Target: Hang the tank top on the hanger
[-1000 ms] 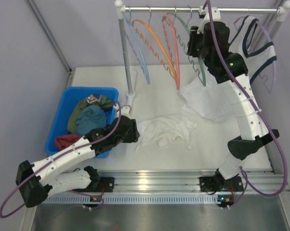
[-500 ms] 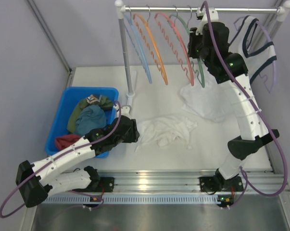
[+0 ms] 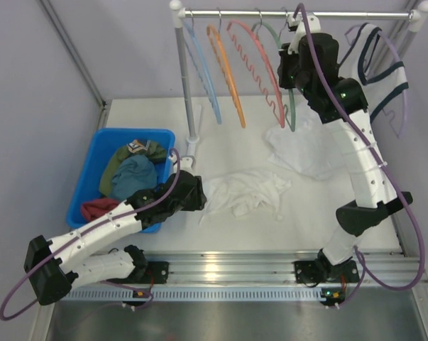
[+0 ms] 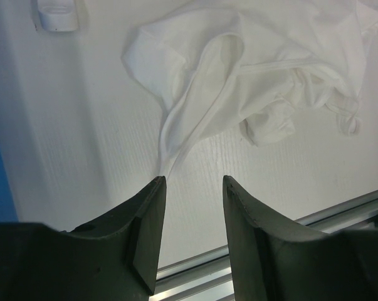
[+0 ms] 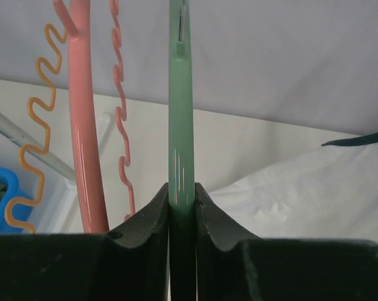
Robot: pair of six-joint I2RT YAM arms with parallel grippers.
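Note:
The white tank top [image 3: 243, 193] lies crumpled on the table's middle; in the left wrist view [image 4: 251, 69] its straps and folds show. My left gripper [image 3: 201, 193] is open and empty at its left edge, and a thin tip of fabric reaches toward the left fingertip [image 4: 156, 188] of the gripper [image 4: 194, 179]. The sage-green hanger [image 3: 291, 117] hangs from the rail. My right gripper [image 3: 290, 71] is raised to the rail and shut on the hanger's green bar [image 5: 180, 125], which runs up from between its fingers [image 5: 182, 186].
A blue bin [image 3: 86, 186] of clothes stands at left. The rail [image 3: 235, 13] on its pole [image 3: 188, 85] carries blue [image 3: 208, 85], orange [image 3: 228, 78] and salmon [image 3: 265, 67] hangers. A navy-trimmed top [image 3: 373, 67] hangs at right. Another white garment [image 3: 306, 153] lies under the rail.
The orange and salmon hangers have swung left on the rail. My right gripper, holding the green hanger, has closed on it and hardly moved. The left arm has not moved.

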